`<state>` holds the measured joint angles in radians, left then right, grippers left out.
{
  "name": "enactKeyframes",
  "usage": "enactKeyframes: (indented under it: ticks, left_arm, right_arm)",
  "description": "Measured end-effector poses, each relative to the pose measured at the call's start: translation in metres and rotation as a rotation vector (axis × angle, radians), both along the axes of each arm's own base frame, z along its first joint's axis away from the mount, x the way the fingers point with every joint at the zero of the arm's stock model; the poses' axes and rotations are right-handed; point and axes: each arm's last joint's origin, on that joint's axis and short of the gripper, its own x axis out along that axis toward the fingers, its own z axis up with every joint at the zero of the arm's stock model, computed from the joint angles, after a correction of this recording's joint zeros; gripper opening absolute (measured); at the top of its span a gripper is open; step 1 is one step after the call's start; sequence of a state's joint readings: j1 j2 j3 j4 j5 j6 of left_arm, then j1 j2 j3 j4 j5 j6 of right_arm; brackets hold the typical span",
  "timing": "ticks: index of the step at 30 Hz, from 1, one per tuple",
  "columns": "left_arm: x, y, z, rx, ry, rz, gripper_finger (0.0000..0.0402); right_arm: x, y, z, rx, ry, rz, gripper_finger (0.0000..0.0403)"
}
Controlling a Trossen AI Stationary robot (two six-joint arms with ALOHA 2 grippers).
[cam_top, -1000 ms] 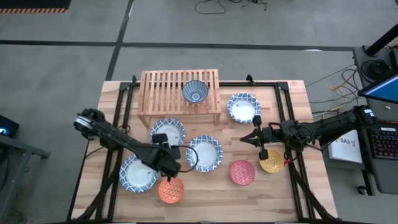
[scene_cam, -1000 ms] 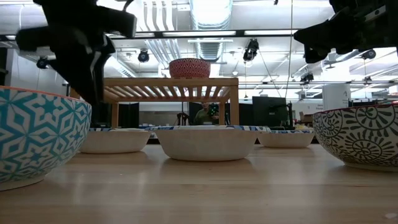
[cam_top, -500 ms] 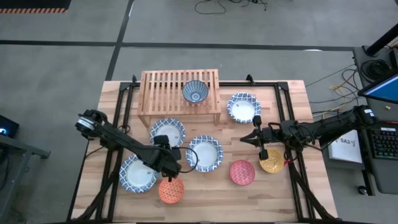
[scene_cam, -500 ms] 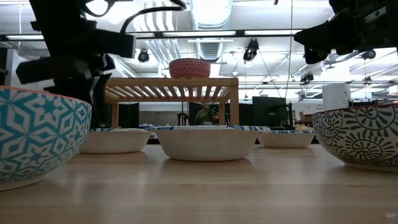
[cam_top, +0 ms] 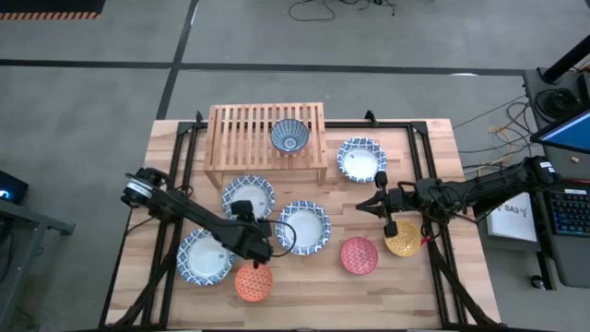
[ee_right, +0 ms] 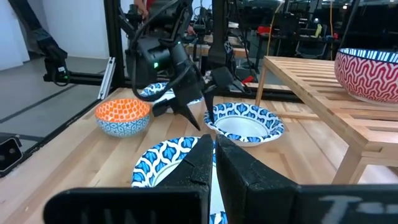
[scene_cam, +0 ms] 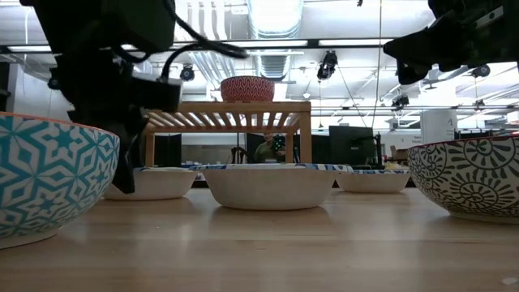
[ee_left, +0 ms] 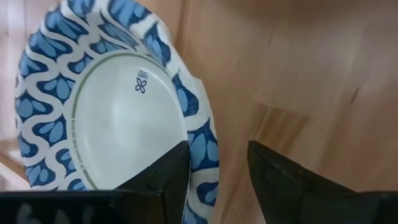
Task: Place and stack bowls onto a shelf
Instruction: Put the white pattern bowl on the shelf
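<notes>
Four wide blue-patterned bowls sit on the table: one at the middle (cam_top: 302,228), one near the left (cam_top: 205,256), one in front of the shelf (cam_top: 249,194), one at the far right (cam_top: 360,159). The small orange (cam_top: 253,281), red (cam_top: 359,255) and yellow (cam_top: 403,238) bowls stand near the front. Another small bowl (cam_top: 289,136), red-patterned outside (scene_cam: 246,88), stands on the light-wood shelf (cam_top: 240,129). My left gripper (cam_top: 258,242) is open, low at the front rim of the wide bowl in front of the shelf. My right gripper (cam_top: 380,205) is shut and empty, right of the middle bowl. My left gripper (ee_left: 217,149) comes slanting down from the table's left, with one finger (ee_left: 168,174) over the inside of the rim of the bowl in front of the shelf and the other (ee_left: 280,180) outside it. I cannot tell whether either finger touches the rim. The bowl sits flat on the table.
The middle bowl (ee_right: 123,115) and the near-left wide bowl stand close on either side of my left gripper (ee_right: 189,112). The shelf's slats are bare left of the small bowl. Bare tabletop lies along the front edge (cam_top: 313,304).
My left gripper has gone down to the front rim of the wide bowl in front of the shelf. The bowls have stayed where they were.
</notes>
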<state>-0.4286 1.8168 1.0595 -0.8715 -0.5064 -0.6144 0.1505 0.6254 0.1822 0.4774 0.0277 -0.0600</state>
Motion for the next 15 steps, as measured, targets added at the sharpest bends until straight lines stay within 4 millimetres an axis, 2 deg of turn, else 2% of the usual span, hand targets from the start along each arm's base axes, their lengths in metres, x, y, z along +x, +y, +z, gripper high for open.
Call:
enactKeyframes:
  ticks: [5,13,15]
  left_arm:
    - [0.0008,-0.0004,-0.0063,0.009,0.02,0.0,0.0114]
    - [0.0004,-0.0001,-0.004,0.009,0.013,0.0,0.0013]
    - [0.0002,0.0,-0.003,0.007,0.009,0.003,0.0008]
  right_arm:
    - [0.0,0.0,0.0007,0.002,-0.007,0.0,0.0009]
    - [0.0,0.0,0.0007,0.002,-0.007,0.0,0.0009]
    - [0.0,0.0,0.0007,0.002,-0.007,0.0,0.0009]
